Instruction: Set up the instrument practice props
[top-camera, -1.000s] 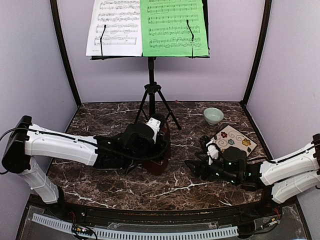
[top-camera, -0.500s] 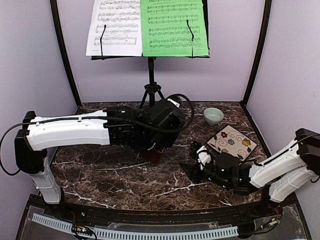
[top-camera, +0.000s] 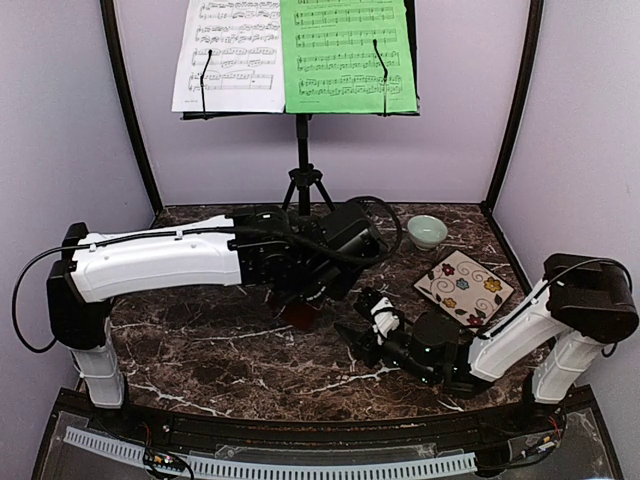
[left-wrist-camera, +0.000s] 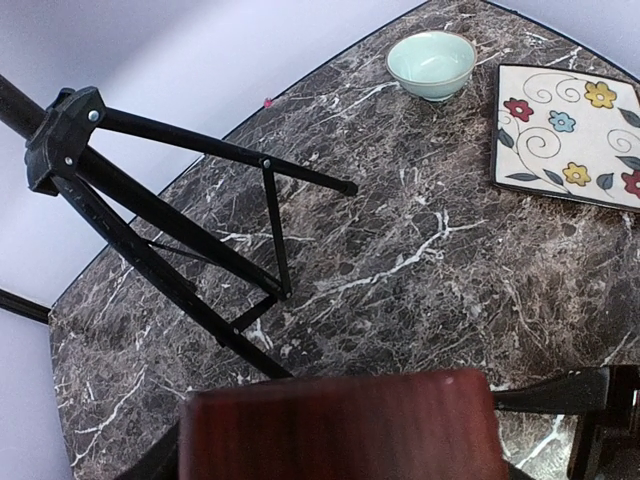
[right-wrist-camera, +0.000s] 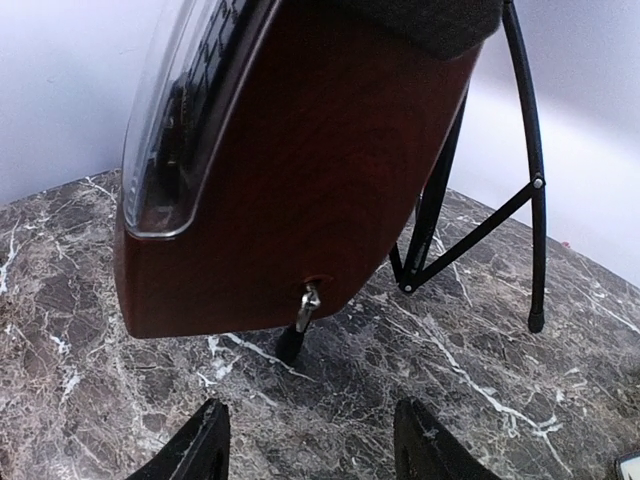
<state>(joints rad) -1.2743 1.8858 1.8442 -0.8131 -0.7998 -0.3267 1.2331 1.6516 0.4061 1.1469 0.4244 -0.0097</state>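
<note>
On the metronome (right-wrist-camera: 300, 170), right wrist alone shows key (right-wrist-camera: 309, 301).

We look down on a dark brown marble tabletop (top-camera: 200, 350) veined all over in white. At its back middle we find the three spread legs of a black metal tripod music stand (top-camera: 304, 190), feet planted on the stone. To the right of those legs sits a small pale-green ceramic bowl (top-camera: 427, 231), upright. Nearer the front, close to the bowl but not touching it, a square cream plate painted with flowers (top-camera: 464, 285) lies flat.
</note>
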